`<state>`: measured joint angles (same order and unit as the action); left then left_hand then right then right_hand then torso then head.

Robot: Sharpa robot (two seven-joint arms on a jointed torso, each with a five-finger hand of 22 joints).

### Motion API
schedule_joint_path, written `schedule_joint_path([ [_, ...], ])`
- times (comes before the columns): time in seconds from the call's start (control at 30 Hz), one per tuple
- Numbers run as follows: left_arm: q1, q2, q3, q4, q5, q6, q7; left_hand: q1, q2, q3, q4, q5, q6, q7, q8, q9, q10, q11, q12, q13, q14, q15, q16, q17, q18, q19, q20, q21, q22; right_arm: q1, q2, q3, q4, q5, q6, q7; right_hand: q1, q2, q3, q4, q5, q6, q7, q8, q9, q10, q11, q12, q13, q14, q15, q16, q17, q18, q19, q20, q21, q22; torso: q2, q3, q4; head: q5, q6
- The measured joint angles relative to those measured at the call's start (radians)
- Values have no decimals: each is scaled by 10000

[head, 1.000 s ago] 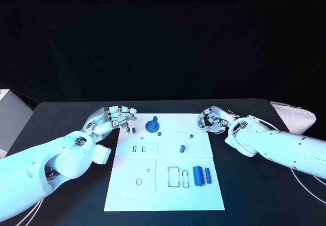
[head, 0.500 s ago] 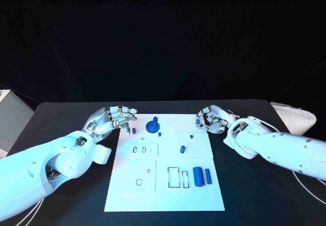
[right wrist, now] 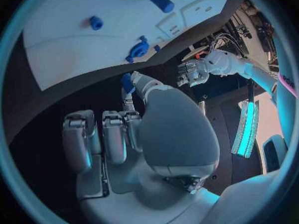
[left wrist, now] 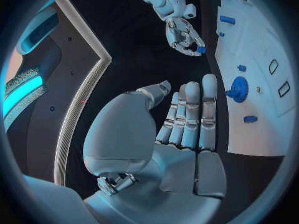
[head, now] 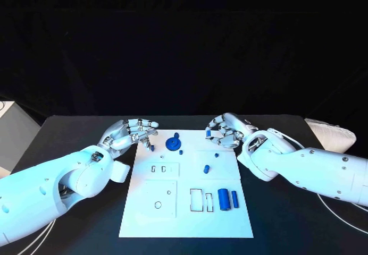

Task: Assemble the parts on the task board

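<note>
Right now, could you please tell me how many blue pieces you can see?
8: one piece pinched by the right hand, a wheel and four small pegs on the board's far half, two cylinders at its near right. Hands may hide others.

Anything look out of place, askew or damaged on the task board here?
Nothing stands out. The task board lies flat and square on the black table, its blue parts intact. The right hand pinches a small blue part above the board's far edge.
</note>
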<state>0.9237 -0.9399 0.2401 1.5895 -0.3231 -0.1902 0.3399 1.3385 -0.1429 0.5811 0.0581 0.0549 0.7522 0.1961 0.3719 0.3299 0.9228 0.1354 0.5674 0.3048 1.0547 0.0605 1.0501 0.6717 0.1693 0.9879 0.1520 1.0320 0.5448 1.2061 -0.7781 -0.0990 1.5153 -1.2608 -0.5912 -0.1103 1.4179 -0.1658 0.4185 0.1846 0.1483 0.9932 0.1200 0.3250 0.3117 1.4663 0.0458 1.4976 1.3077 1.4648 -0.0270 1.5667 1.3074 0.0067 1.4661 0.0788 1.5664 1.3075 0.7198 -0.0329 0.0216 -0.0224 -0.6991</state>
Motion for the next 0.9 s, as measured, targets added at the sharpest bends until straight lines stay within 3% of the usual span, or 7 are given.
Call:
schedule_joint_path([
  [0.27,3,78,-3,-103,-37,-17,-120,0,0,-3,3,0,0,0,250,64,56,-95,1279,613,842,-122,1125,1279,0,103,-102,250,63,-179,994,-142,367,-406,-50,-979,-104,-27,0,0,-1,-13,-13,43,0,0,0,0,-1,0,0,0,-1,0,0,0,0,-1,-130,-63,-26,231,-153],
  [0.37,4,80,-3,-130,-59,-20,-201,0,0,-28,28,0,95,18,403,97,177,-213,1916,926,1451,-193,1745,2200,-1,461,-156,582,497,-328,1294,-174,432,-641,-53,-1305,-155,-80,-1,1,-15,-13,-13,43,1,0,0,0,-2,0,0,0,0,0,0,0,0,-2,-159,-85,-21,293,-226],
  [0.5,4,97,-3,-151,-103,-23,-318,0,0,27,83,0,129,-16,505,98,155,-240,2832,1395,2777,-263,3111,4376,-3,1401,-239,1420,1835,-588,1664,-203,453,-1000,-52,-1723,-155,-79,-1,1,-16,-13,-14,43,9,0,0,0,-2,0,1,0,0,0,0,0,0,-2,-179,-109,-8,366,-307],
  [0.57,4,106,-3,-151,-131,-23,-367,-34,-35,69,125,0,129,-17,562,98,124,-271,3155,1555,3180,-277,3536,5110,-193,1792,-252,1805,2464,-688,1784,-209,442,-1153,-51,-1886,-155,-80,-1,1,-16,-13,-14,43,9,0,1,0,-2,0,1,0,-1,0,0,1,0,-2,-179,-111,-9,400,-333],
  [0.63,4,109,-3,-151,-159,-20,-429,-55,-56,43,156,0,129,-17,575,98,133,-280,3455,1705,3477,-283,3832,5659,-238,2153,-263,2156,3062,-818,1913,-210,424,-1349,-51,-2063,-155,-80,-2,1,-17,-13,-14,43,10,0,1,0,-2,0,1,0,0,0,0,0,-1,-2,-178,-111,-13,437,-358],
  [0.83,4,115,-3,-148,-294,4,-600,-72,-72,66,237,0,129,-16,671,97,191,-339,4013,1984,4056,-302,4355,6357,-395,2835,-284,2841,4283,-1101,2252,-234,417,-1900,-63,-2482,-207,-133,-3,1,-31,16,-43,39,84,0,1,0,-3,0,1,0,0,0,0,1,-1,6,-152,-89,-30,500,-432],
  [0.9,4,120,-4,-148,-349,20,-668,-72,-72,66,237,0,129,-17,671,97,191,-339,4111,2037,4069,-317,4443,6365,-548,2917,-303,2944,4467,-1160,2357,-234,407,-2101,-77,-2616,-207,-133,2,5,-9,19,-47,37,87,0,1,0,-3,0,1,0,0,0,0,1,-1,6,-149,-86,-32,504,-462],
])
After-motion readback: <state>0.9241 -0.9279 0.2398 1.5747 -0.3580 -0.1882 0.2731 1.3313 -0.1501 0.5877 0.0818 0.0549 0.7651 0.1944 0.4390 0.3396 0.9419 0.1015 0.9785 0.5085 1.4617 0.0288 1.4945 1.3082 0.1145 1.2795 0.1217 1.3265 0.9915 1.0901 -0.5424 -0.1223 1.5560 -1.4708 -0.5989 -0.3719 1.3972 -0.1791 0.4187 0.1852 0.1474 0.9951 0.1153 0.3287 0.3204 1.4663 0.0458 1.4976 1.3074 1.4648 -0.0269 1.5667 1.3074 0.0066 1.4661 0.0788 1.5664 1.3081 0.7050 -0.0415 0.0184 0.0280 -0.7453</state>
